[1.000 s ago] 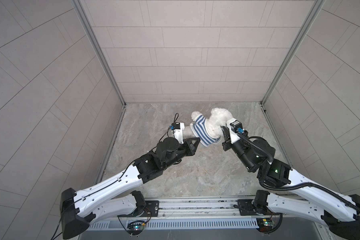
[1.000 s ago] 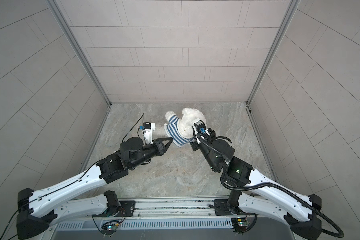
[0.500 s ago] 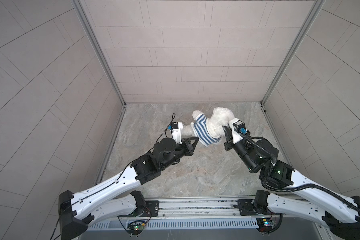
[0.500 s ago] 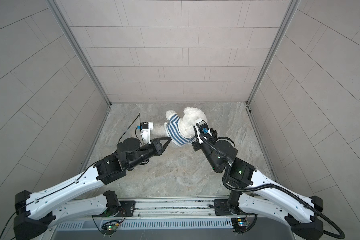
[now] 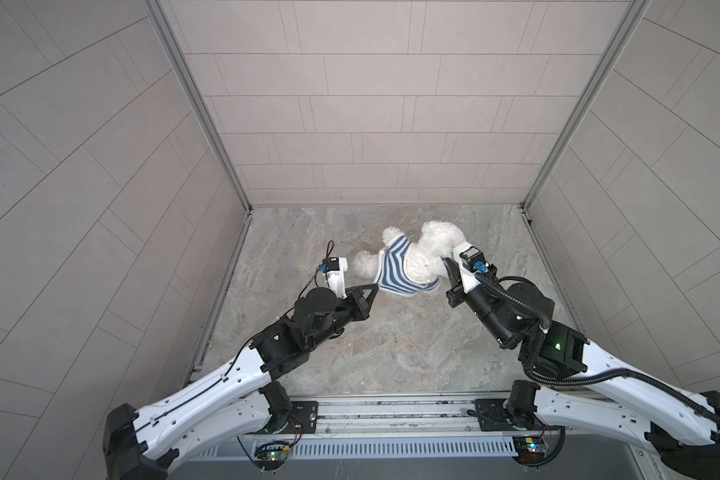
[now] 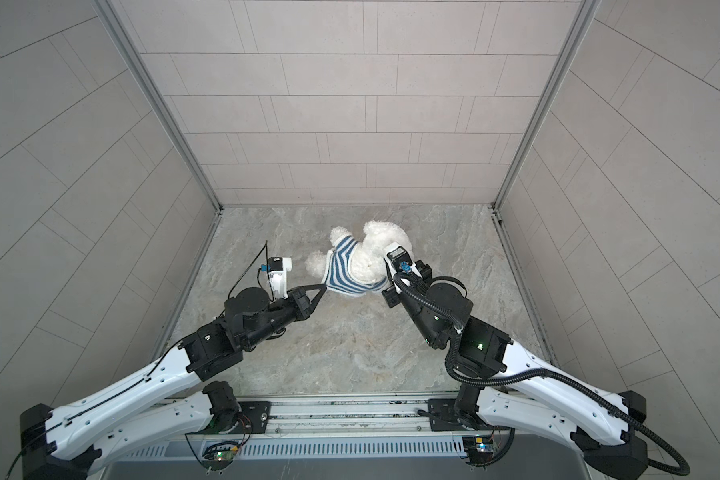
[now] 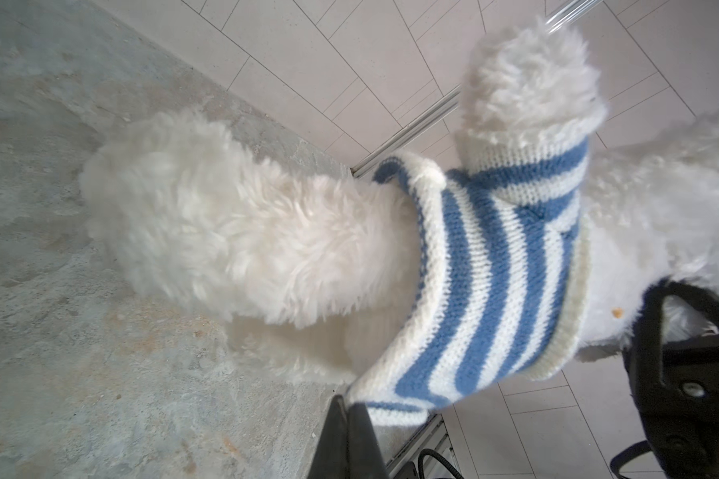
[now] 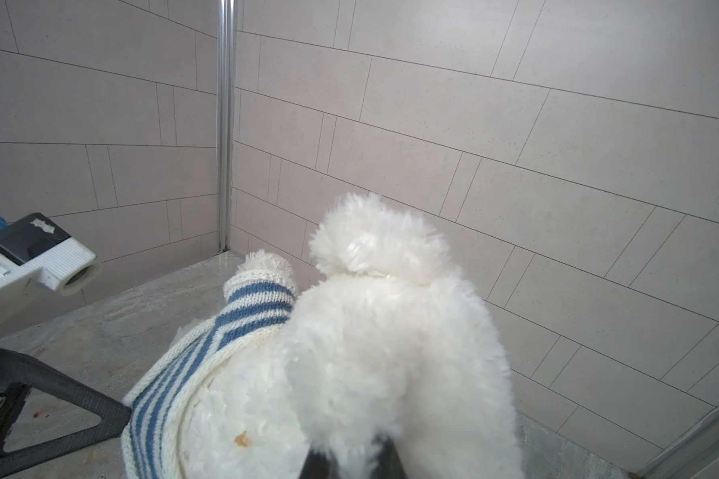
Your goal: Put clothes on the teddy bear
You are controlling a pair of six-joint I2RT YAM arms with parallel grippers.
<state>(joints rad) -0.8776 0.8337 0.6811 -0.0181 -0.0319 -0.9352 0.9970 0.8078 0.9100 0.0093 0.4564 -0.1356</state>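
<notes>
Teddy bear [image 5: 431,249] [image 6: 377,247]: white, fluffy, toward the back of the grey marbled floor [image 5: 391,353], roughly mid-width, strung between the two grippers. Face not visible in any view.

Striped sweater [image 5: 395,272] [image 6: 344,270], blue and white knit, is on the torso. One paw [image 7: 528,83] pokes out through a sleeve and points up. I cannot see the other sleeve. Collar edge sits loose around the white fur, as the right wrist view shows [image 8: 208,365].

Left gripper [image 5: 376,286] [image 6: 323,286]: clenched, fingers together on a corner of the sweater's hem. The left wrist view shows the knit edge pinched right at the tips [image 7: 349,410]. The hem is drawn out to a point toward this gripper.

Right gripper [image 5: 446,262]: closed into the bear's fur on the side opposite the hem pinch. In the right wrist view, white plush bulges up between the dark fingers [image 8: 351,456]. Which part of the bear it holds, I cannot tell.

A bare leg [image 7: 208,224] sticks out below the sweater, low over the floor. Whether it touches the floor is unclear.

A small tan speck sits on the fur near the collar [image 8: 241,439].

Tiled walls [image 5: 371,104] enclose the floor on three sides.
</notes>
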